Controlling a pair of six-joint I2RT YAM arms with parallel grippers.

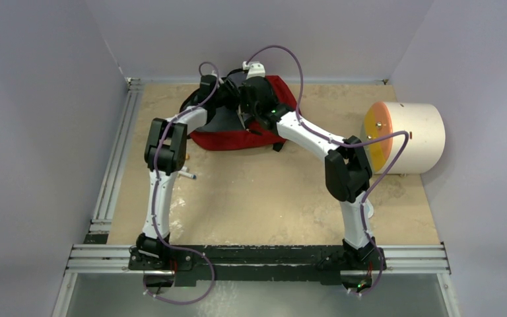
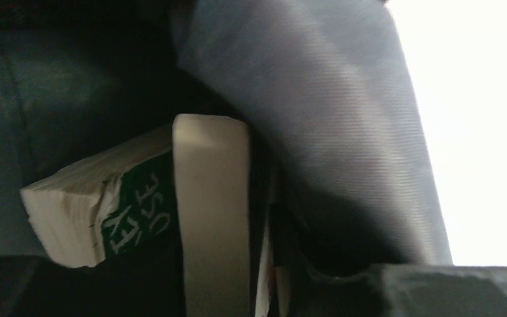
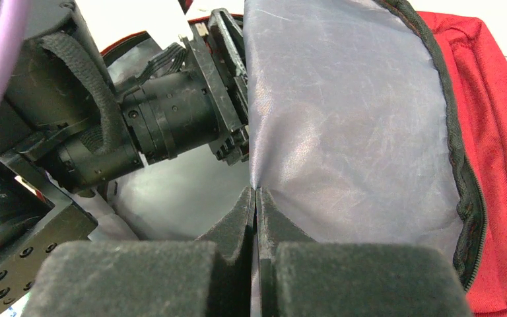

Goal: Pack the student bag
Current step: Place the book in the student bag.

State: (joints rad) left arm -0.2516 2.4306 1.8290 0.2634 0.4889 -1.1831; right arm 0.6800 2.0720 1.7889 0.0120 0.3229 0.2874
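Note:
The dark-red student bag [image 1: 237, 140] lies at the back middle of the table with both arms reaching into its mouth. My right gripper [image 3: 256, 195] is shut on a fold of the bag's grey lining [image 3: 343, 132] and holds the opening up; in the top view it [image 1: 256, 112] is over the bag. My left gripper [image 2: 237, 257] is deep inside the bag, with an upright cream book [image 2: 211, 198] between its jaws. A green-covered book [image 2: 138, 211] lies just left of it, against the lining [image 2: 317, 99]. In the top view the left fingers are hidden in the bag.
A cream cylinder with an orange-yellow face [image 1: 409, 135] lies at the right edge of the table. A small white pen-like item [image 1: 188, 176] lies by the left arm's elbow. The left arm's wrist [image 3: 165, 119] is close on the left of my right fingers. Grey walls enclose the table.

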